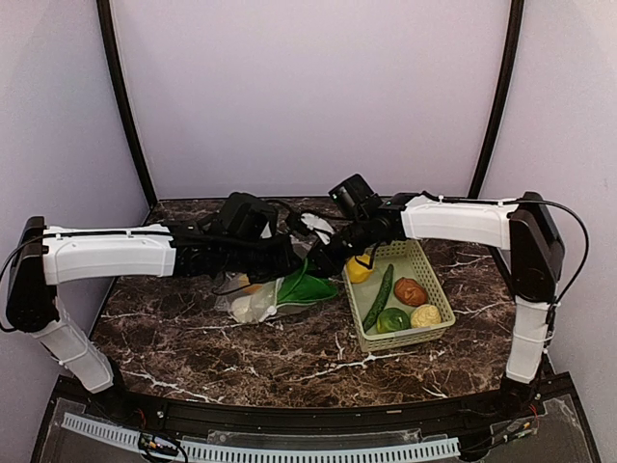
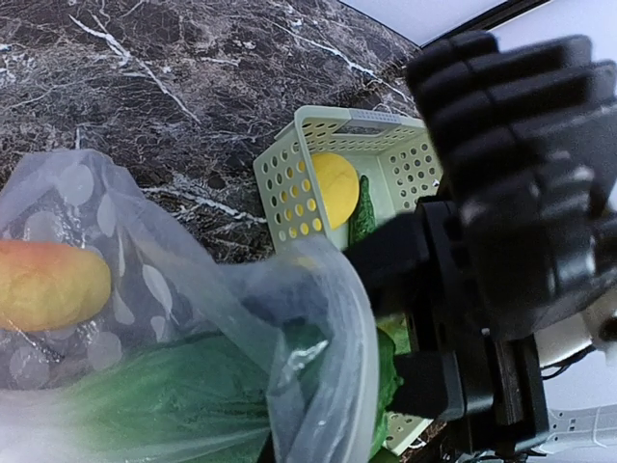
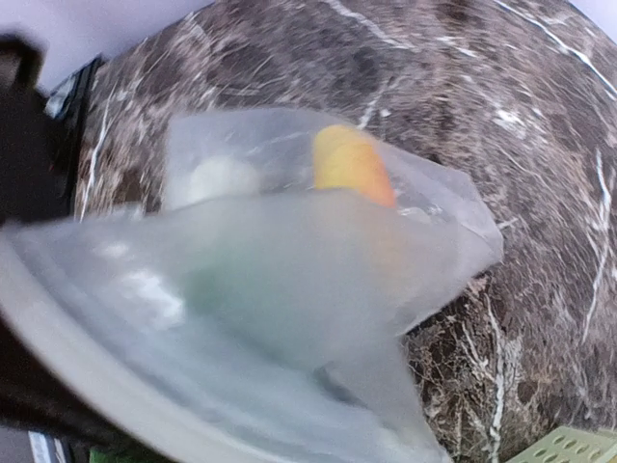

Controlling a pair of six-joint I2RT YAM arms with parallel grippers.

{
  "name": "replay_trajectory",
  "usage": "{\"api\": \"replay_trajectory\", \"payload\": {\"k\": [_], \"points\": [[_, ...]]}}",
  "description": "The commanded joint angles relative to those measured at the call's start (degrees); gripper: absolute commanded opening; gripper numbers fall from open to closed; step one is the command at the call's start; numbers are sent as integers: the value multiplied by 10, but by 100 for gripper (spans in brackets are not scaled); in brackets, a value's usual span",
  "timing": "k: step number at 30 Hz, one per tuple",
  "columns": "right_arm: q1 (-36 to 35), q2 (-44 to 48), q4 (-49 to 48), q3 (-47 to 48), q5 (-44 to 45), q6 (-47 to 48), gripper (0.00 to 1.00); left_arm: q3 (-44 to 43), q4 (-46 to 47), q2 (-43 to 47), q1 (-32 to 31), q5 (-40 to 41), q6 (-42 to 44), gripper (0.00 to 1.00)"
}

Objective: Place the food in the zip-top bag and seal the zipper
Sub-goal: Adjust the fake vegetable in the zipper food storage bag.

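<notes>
Zip-top bag w/ greens, basket beside

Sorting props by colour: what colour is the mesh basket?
Pale green basket, clearest in the left wrist view.

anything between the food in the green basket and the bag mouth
Yes. The right gripper sits between the light green mesh basket and the clear polka-dot zip-top bag, beside the yellow lemon; the left gripper is at the bag's edge too.

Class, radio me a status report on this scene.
Left gripper, right gripper at bag mouth, jaws hidden. Orange piece, green leafy piece inside. Basket holds five more.
</notes>
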State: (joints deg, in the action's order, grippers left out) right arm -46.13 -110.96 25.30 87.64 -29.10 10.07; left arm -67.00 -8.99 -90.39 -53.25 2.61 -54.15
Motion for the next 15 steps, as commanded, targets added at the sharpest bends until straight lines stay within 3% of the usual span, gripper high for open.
{"api": "replay_trajectory", "payload": {"k": [1, 5, 9, 15], "points": [[-4, -11, -74, 38, 73, -69, 36, 16, 6, 32, -3, -14, 7, 5], [-3, -24, 11, 112, 51, -54, 51, 32, 1, 52, -2, -2, 9, 5], [4, 29, 48, 100, 41, -30, 63, 64, 3, 88, -1, 45, 12, 5], [33, 112, 55, 39, 43, -39, 66, 125, 46, 139, 5, 104, -1, 1]]}}
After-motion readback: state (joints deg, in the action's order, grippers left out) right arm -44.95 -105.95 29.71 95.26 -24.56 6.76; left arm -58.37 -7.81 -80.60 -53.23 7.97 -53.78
